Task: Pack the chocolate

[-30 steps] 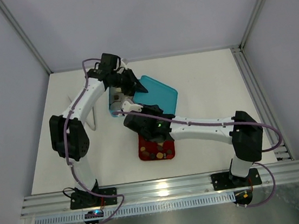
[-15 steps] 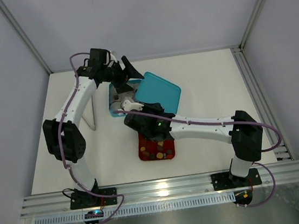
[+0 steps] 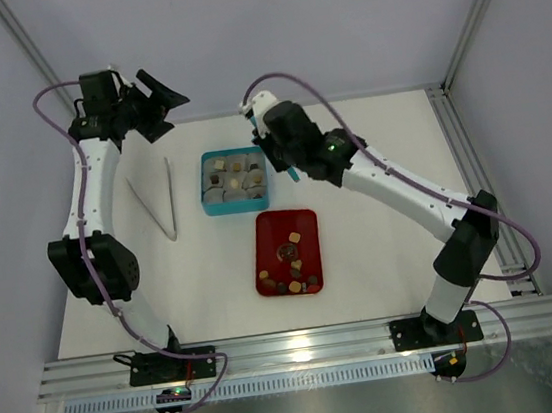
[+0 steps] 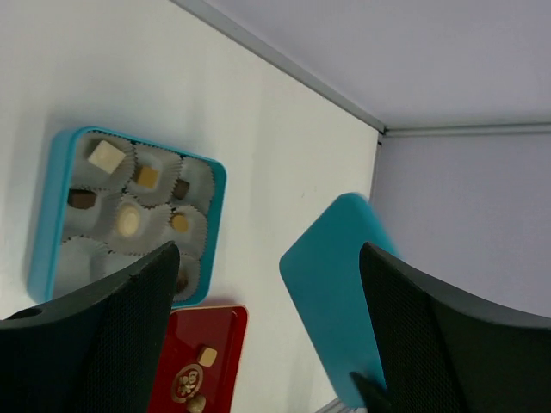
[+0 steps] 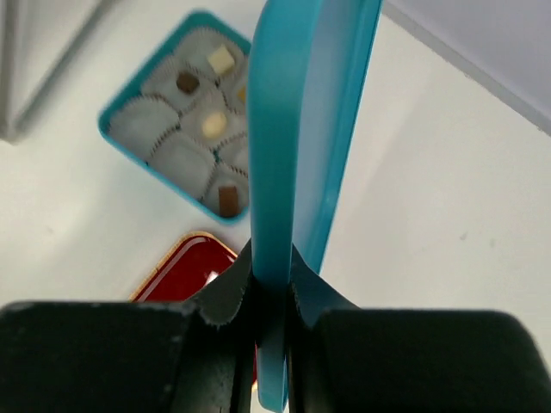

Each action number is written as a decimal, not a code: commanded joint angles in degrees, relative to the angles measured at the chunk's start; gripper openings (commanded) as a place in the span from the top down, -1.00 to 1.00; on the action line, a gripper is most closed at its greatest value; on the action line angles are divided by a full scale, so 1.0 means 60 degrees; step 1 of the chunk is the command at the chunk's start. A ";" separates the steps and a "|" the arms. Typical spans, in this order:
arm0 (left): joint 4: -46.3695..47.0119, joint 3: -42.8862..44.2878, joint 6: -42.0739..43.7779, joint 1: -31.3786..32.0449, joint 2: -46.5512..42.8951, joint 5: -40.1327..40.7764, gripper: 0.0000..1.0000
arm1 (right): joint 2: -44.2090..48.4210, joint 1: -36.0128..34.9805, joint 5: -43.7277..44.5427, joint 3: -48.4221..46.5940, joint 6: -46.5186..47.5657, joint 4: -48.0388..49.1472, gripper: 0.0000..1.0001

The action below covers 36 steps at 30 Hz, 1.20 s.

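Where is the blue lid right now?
In the right wrist view, the lid stands on edge, clamped in the right gripper, just right of the open box.

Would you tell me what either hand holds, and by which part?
The right hand pinches the teal lid by its rim; the left hand is open, holding nothing.

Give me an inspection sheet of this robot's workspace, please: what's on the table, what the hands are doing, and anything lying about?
Surface: white table, nothing spilled seen.
Job's things: small brown and cream chocolates, some in paper cups in the open square teal box, others on the red rectangular tray.
Clutter: pale tongs beside the box.
Hands: left hand open, empty, up off the table; right hand shut on the flat teal lid, held edge-up.
Cables: purple cables run along both arms.
Surroundings: grey walls, aluminium frame rail.
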<state>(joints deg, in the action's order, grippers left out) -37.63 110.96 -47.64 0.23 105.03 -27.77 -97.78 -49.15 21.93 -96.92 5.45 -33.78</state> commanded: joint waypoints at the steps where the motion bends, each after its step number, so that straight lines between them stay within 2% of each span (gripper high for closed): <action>1: 0.0163 -0.0415 0.0656 -0.0009 -0.1112 0.0920 -0.65 | 0.0023 0.1522 -0.4524 -0.1086 -0.2252 0.0852 0.92; 2: 0.0148 -0.0649 0.0761 -0.0009 -0.1375 0.1111 -0.66 | -0.0109 0.1888 -0.5927 -0.1116 -0.3243 0.1536 0.92; 4: 0.0134 -0.1277 0.1111 -0.0009 -0.1611 0.1607 -0.66 | -0.0634 0.2607 -0.7108 -0.1160 -0.4098 0.2316 0.92; 5: 0.0119 -0.1817 0.1374 -0.0009 -0.1844 0.1915 -0.66 | -0.1275 0.3117 -0.8679 -0.1233 -0.5973 0.3900 0.92; 6: 0.0119 -0.1982 0.1377 -0.0009 -0.1846 0.1918 -0.66 | -0.1485 0.3122 -0.8694 -0.1234 -0.5992 0.3916 0.92; 11: 0.0396 -0.2877 0.1626 0.0006 -0.1891 0.2328 -0.66 | -0.2833 0.3386 -1.0186 -0.1102 -0.9269 0.7339 0.92; 13: 0.0543 -0.3154 0.1670 -0.0009 -0.1832 0.2357 -0.66 | -0.3446 0.3386 -1.0349 -0.1043 -1.0133 0.8697 0.92; 17: 0.0996 -0.3521 0.1699 0.0006 -0.1700 0.2270 -0.66 | -0.4488 0.3386 -1.0599 -0.1072 -1.2007 1.0301 0.92; 20: 0.1260 -0.3668 0.1714 -0.0009 -0.1627 0.2270 -0.66 | -0.5118 0.3415 -1.0687 -0.0941 -1.2959 1.1601 0.92; 24: 0.1261 -0.3683 0.1846 -0.0009 -0.1349 0.2343 -0.65 | -0.5647 0.3401 -1.0775 -0.0751 -1.3462 1.2162 0.92; 36: 0.1408 -0.3756 0.2124 0.0006 -0.0368 0.2475 -0.64 | -0.6086 0.3606 -1.1038 0.0011 -1.3565 1.2442 0.92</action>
<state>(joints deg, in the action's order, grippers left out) -31.83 88.68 -36.67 0.25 102.10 -13.69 -134.26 -27.90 -42.74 -97.17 -74.85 35.57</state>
